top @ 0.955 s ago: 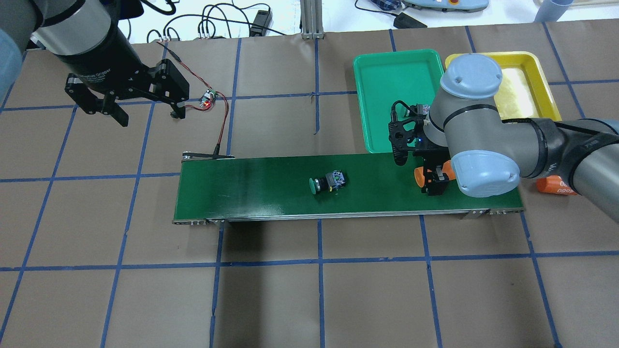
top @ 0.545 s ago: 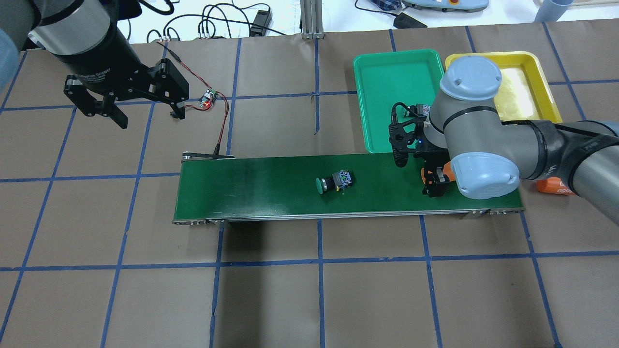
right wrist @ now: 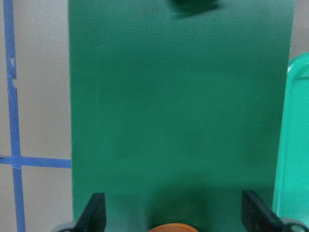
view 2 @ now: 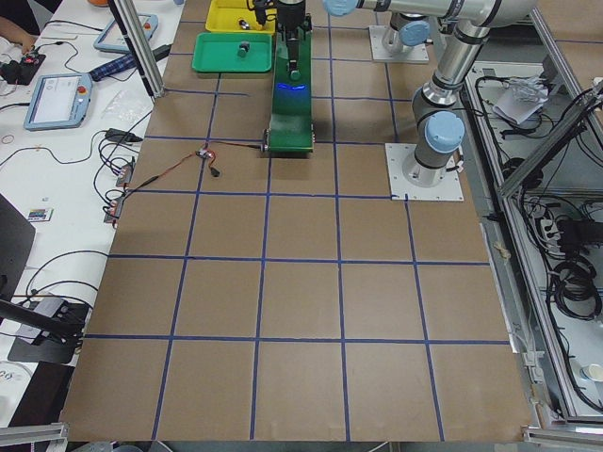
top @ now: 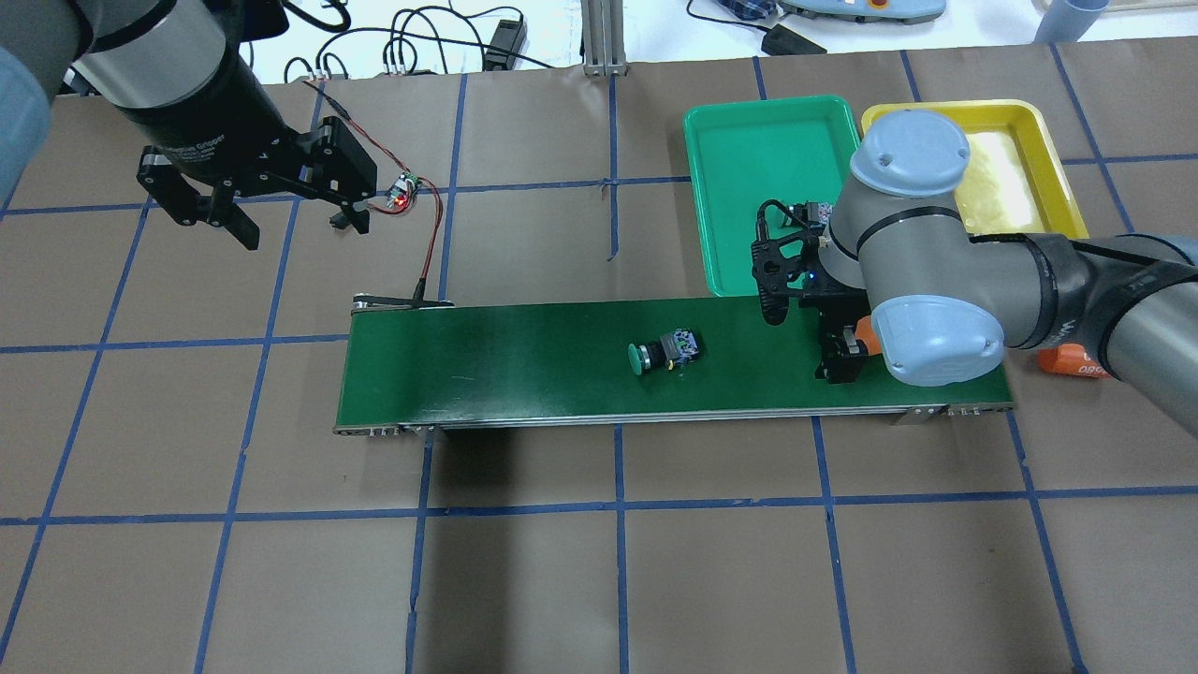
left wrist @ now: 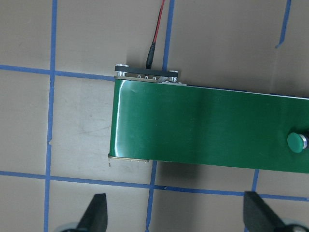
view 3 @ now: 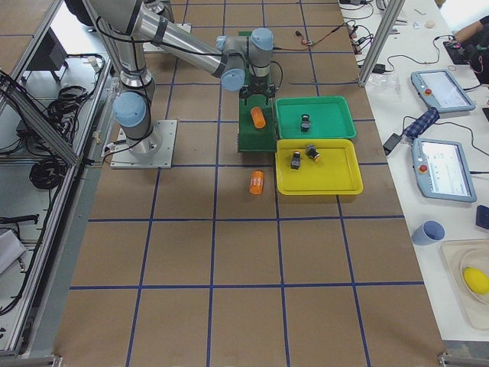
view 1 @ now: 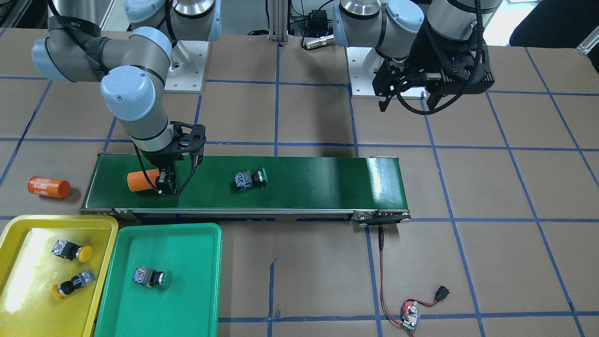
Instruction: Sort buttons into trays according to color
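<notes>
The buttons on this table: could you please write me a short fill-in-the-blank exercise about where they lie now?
The yellow tray holds ____ yellow buttons.
The green tray holds ____ green button.
On the conveyor belt lies a button with a ____ cap.
Missing words: two; one; green.

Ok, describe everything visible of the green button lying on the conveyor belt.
The green button lies on its side near the middle of the dark-green conveyor belt, touching nothing else. It has a round green cap, a black barrel and a grey-blue contact block with small coloured marks. The cap points toward the robot's left, the block toward the right pincer, which stands apart, open, over an orange cylinder.
</notes>
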